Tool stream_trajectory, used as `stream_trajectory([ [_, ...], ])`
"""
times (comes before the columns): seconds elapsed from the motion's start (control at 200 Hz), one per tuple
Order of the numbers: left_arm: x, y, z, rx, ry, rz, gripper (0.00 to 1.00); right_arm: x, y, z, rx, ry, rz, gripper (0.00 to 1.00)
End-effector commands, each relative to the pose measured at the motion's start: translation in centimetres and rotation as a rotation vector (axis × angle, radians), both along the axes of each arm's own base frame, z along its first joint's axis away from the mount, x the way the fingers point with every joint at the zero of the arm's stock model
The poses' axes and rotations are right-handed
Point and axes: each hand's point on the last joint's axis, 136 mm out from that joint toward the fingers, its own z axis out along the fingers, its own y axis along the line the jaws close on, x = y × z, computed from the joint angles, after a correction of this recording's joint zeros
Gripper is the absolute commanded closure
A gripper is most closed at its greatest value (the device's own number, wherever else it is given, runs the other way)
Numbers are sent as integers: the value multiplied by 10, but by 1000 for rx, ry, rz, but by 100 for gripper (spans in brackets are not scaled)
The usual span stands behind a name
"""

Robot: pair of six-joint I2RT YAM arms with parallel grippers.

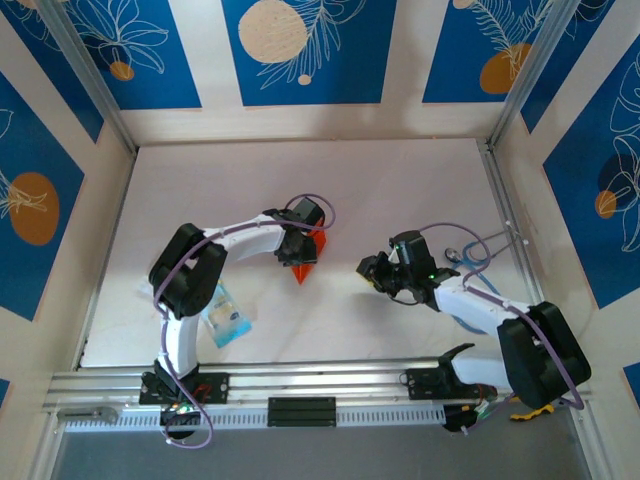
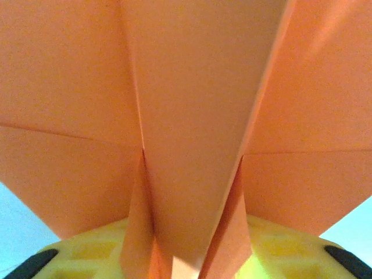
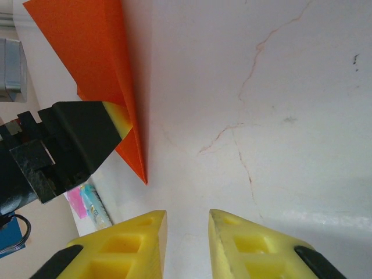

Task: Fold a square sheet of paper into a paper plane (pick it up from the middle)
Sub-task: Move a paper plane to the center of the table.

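Note:
The bright orange paper is folded into a slim pointed paper plane (image 1: 305,266) with a centre crease, its nose pointing toward the near edge. My left gripper (image 1: 299,246) is opening around its folded keel over the middle of the table. In the left wrist view the plane's (image 2: 192,116) wings spread above the yellow fingers (image 2: 87,254). My right gripper (image 1: 372,272) hovers to the plane's right, open and empty, apart from it. The right wrist view has the plane (image 3: 102,64) upper left, a left fingertip (image 3: 116,119) beside it, with my own gripper (image 3: 187,232) open below.
A small blue and clear plastic packet (image 1: 226,318) lies near the left arm's base, and its edge (image 3: 93,204) shows in the right wrist view. Blue patterned walls and metal posts surround the white table (image 1: 400,190). Cables loop beside the right arm (image 1: 475,250).

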Motion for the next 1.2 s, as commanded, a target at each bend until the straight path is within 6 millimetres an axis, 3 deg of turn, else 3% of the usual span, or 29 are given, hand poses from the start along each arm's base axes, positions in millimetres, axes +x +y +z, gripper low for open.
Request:
stream_trajectory([
  [0.0,5,0,26,-17,-48,36,57,-5,-3,3,-6,0,10,75],
  [0.315,4,-5,51,-90,-85,46,51,-6,-11,13,-25,-20,-23,74],
  [0.54,6,9,81,-98,-199,46,51,-3,-7,23,1,-52,-15,69],
  [0.675,5,29,107,-90,-317,42,51,7,9,26,17,-48,34,69],
  [0.83,1,56,119,-88,-382,56,47,22,37,27,22,-46,94,69],
  [1.196,-20,111,104,-70,-376,123,44,62,95,7,12,17,203,68],
])
